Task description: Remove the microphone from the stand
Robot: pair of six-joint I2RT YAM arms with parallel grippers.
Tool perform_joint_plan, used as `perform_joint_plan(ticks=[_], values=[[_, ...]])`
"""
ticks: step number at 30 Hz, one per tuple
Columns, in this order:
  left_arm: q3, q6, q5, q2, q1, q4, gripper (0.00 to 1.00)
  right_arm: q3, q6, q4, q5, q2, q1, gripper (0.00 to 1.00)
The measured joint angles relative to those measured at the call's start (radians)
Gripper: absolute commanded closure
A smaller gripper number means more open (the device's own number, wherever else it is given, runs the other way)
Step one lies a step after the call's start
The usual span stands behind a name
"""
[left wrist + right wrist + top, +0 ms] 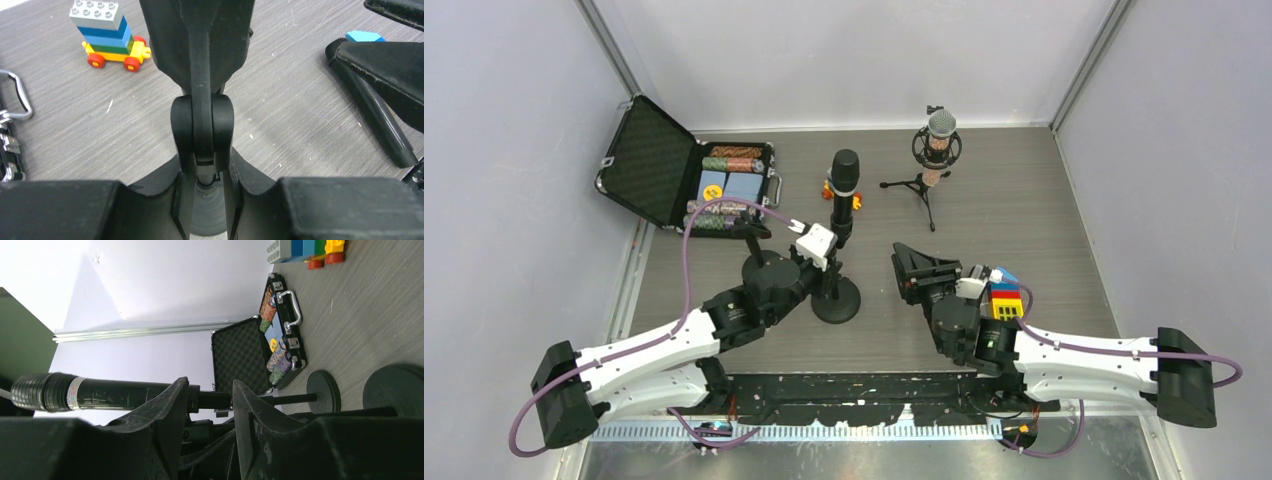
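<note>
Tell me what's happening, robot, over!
Left gripper straddling the stand stem, grip unclear. Right gripper open, empty, beside the stand. Microphone upright on the stand. Nothing between right gripper and stand.

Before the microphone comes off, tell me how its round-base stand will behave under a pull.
The stand probably resists tipping: its round base lies broad and flat on the table. But the microphone sits high on a thin pole, so a sideways tug could rock it. The pole looks rigid; the left gripper straddling it high up may steady it.

bright even light, faint soft shadows on the table (1024,200), close foreground blurred in wrist views
</note>
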State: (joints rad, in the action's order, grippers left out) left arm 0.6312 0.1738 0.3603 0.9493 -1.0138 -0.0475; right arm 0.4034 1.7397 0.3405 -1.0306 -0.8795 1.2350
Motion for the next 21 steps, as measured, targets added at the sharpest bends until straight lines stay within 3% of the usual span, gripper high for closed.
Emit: perform_joint_plan(ticks=[6,9,13,21], values=[[-0.007,0.000,-0.021,-0.017,0.001,-0.006,0.72,-0.009,-0.171,0.072,-0.006,0.008,0.000,0.55],[-0.007,-0.002,-0.025,-0.023,0.001,-0.008,0.56,-0.008,-0.280,0.126,0.010,-0.002,0.000,0.55],[-0.007,-0.004,-0.042,-0.038,0.001,-0.014,0.51,0.031,-0.443,0.148,0.058,-0.024,0.000,0.51],[-0.007,-0.015,-0.051,-0.064,0.001,-0.015,0.64,0.164,-0.658,0.116,0.146,-0.037,0.000,0.48]])
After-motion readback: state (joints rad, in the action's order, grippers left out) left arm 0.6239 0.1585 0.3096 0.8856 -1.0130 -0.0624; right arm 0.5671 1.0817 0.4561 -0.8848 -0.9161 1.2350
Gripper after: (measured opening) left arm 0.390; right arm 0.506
